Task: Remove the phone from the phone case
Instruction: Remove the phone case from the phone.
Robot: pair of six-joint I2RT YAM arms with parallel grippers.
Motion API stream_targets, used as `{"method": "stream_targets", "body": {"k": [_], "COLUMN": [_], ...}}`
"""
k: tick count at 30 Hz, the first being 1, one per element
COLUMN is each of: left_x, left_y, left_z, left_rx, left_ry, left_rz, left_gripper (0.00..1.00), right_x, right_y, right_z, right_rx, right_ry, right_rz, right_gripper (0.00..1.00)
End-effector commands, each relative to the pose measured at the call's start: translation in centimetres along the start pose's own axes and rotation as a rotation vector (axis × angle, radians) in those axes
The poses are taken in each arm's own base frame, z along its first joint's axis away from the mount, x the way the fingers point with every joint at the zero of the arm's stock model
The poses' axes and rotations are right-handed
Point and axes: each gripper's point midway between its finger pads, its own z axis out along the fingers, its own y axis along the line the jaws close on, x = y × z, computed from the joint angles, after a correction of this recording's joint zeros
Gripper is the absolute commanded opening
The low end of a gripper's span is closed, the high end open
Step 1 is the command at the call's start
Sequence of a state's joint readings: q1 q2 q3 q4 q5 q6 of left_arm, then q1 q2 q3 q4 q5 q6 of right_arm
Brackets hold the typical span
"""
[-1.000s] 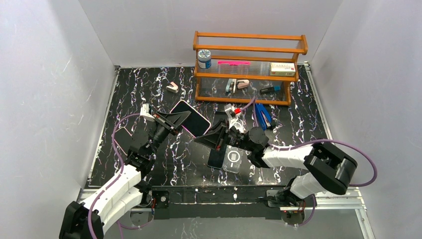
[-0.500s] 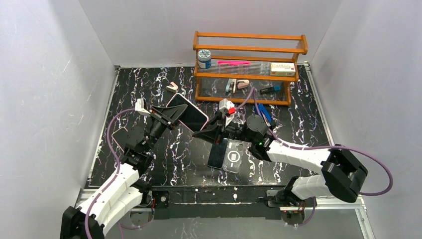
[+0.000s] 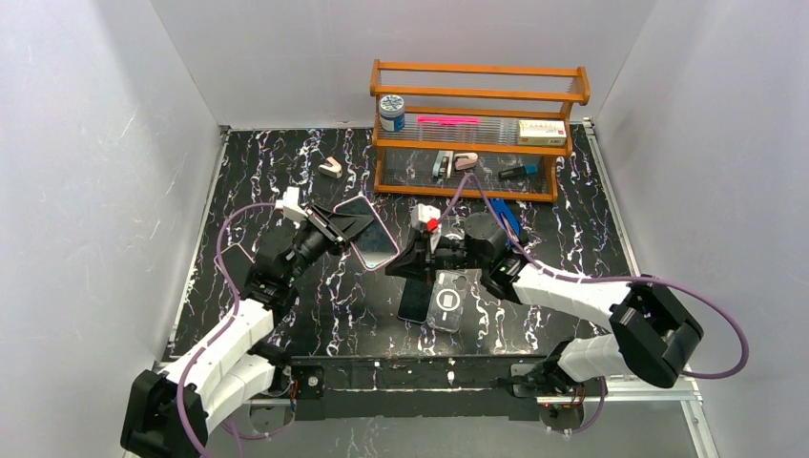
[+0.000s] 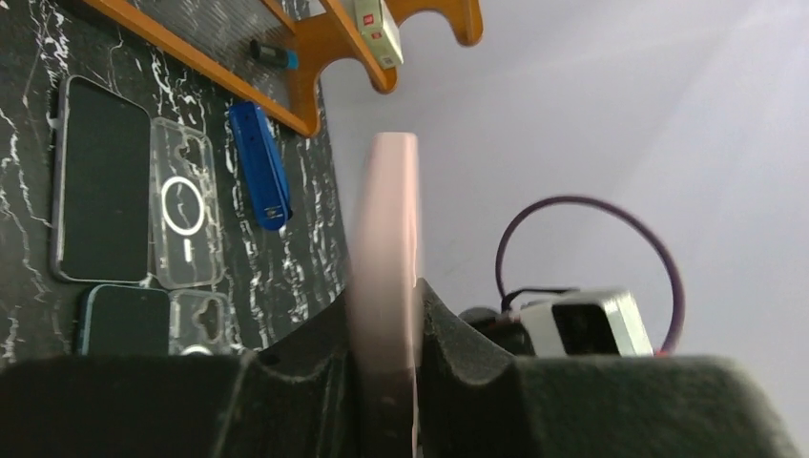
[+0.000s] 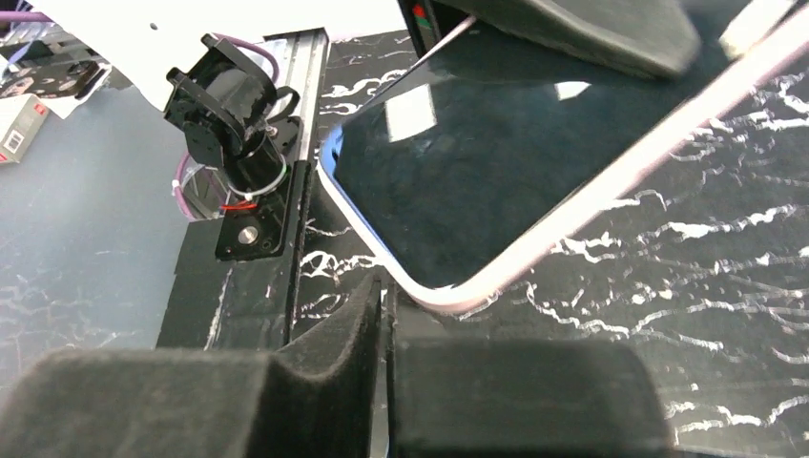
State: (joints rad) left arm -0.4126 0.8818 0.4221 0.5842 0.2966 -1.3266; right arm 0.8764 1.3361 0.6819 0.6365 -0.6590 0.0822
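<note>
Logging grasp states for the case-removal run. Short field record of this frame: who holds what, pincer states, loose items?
held item: phone, in the air
left pincer: shut on the phone's edge
right pincer: shut, tips at the phone's corner, nothing seen between them
case: pink case not yet off the phone
lying loose: second phone beside a clear case

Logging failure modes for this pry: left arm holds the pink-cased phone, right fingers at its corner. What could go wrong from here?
1. The left fingers pinch the pink-cased phone from one long side, both ends sticking out; a push could twist it loose.
2. The right fingers look shut at the case's rounded corner; they may skid onto the screen instead of catching the rim.
3. A drop might hit the bare phone or clear case nearby.
</note>
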Motion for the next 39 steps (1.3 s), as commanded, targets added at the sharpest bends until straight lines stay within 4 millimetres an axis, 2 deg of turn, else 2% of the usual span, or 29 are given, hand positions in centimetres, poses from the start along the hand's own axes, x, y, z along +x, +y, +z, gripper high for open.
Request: {"method": "stream_targets", "body": {"k": [1,2,4,6,8,11,14,22,31,39], "left_x": [0.7,0.9,1.3,2.0,2.7,3.4,3.6,4.0,4.5,4.5], "left_y": [-3.2,-3.6,-3.7,-3.8,-4.1,-4.8,-5.4,-6.8,-8.0,-8.6], "left_z": [-0.8,-0.9,-1.0,-1.0,-1.2,-1.5,-1.9,-2.3,-2.7,-2.9], "left_rx": [0.132,0.149,0.168,0.186,0.211,0.248,0.273,0.329,0.365,0.373], "left_ry": [0.131,0.158,0.212,0.275,0.329,0.381,0.396,0.412,0.417,0.406], "left_rz": [0.224,0.261,0.337,0.383,0.403,0.425,0.443,0.442,0.436,0.426], "left_gripper": [0.0,0.0,0.0,0.0,0.0,0.0,0.0,0.0,0.0,0.0], "right_x": [-2.4,-2.1,-2.1,-2.4,-2.7,-3.0,-3.1,-3.9,-4.4,-4.3], "right_y": [0.0,0.1,0.6,1.3,2.0,2.1,2.0,3.2,3.8,2.8], "right_z": [-2.6,-3.2,-4.2,-4.5,-4.5,-4.2,-3.8,-2.2,-1.3,-0.7], "right_rx": [-0.016,-0.023,-0.053,-0.09,-0.131,-0.161,-0.195,-0.299,-0.36,-0.317], "right_ry": [-0.083,-0.081,-0.082,-0.081,-0.074,-0.065,-0.049,-0.041,-0.038,-0.039], "right_rz": [0.06,0.11,0.168,0.202,0.223,0.225,0.235,0.223,0.179,0.186], "right_gripper": [0.19,0.23,0.39,0.52,0.61,0.68,0.69,0.64,0.4,0.19]}}
